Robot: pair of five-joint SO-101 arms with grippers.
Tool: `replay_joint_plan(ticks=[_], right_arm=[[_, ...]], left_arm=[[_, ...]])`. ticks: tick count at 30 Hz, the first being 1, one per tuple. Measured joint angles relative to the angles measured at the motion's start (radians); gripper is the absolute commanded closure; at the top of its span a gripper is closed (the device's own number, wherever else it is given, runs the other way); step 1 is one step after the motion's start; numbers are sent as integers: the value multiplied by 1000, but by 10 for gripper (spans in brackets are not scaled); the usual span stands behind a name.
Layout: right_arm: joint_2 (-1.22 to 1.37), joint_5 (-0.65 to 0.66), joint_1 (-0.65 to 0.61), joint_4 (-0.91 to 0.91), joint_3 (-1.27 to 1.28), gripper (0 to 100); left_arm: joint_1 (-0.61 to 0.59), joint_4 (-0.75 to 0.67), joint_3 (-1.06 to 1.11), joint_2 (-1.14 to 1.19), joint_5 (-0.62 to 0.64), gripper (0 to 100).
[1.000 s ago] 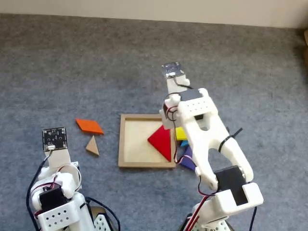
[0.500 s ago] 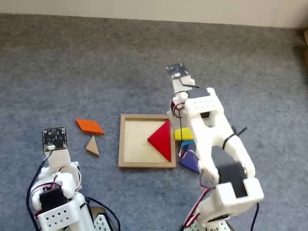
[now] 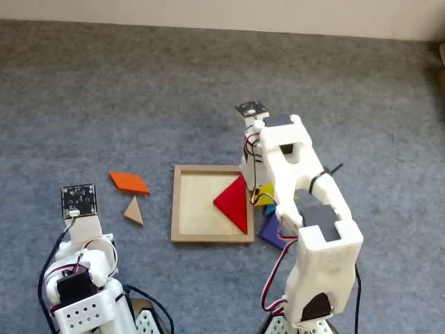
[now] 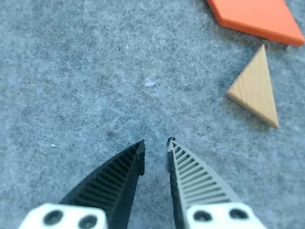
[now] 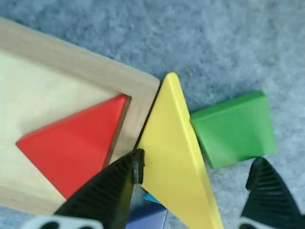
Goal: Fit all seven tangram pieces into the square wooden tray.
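The square wooden tray (image 3: 211, 239) (image 5: 71, 52) lies on the grey carpet (image 3: 104, 90) just beside the right gripper (image 5: 198, 164). It holds 1 piece, a large red triangle (image 3: 234, 202) (image 5: 71, 148), set against the side nearest that gripper. The gripper's jaws are spread wide and grip nothing. Between them lies a large yellow triangle (image 5: 174, 157) (image 3: 264, 191), with 1 long edge along the outside of the tray's rim and the dark jaw's tip right at that edge. A green square block (image 5: 233, 129) sits just beyond the yellow piece, nearer the other jaw. A blue-violet piece (image 3: 272, 234) pokes out from under the arm, by the tray's corner.

The left gripper (image 4: 156, 142) hangs over bare carpet, well apart from the tray, its 2 jaws only a narrow crack apart and empty. Ahead of its tips lie a small plain-wood triangle (image 4: 255, 88) (image 3: 133, 211) and, just past that, a flat orange parallelogram (image 4: 255, 16) (image 3: 129, 182).
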Motion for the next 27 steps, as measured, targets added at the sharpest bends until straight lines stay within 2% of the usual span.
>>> replay_joint_plan(ticks=[5, 12, 27], right_arm=[[43, -3, 0, 58, -66, 838], [52, -5, 2, 84, -89, 954], [58, -5, 9, 130, -103, 993]], left_arm=[[0, 0, 0, 0, 0, 909], [0, 0, 0, 0, 0, 909], [0, 0, 0, 0, 0, 909]])
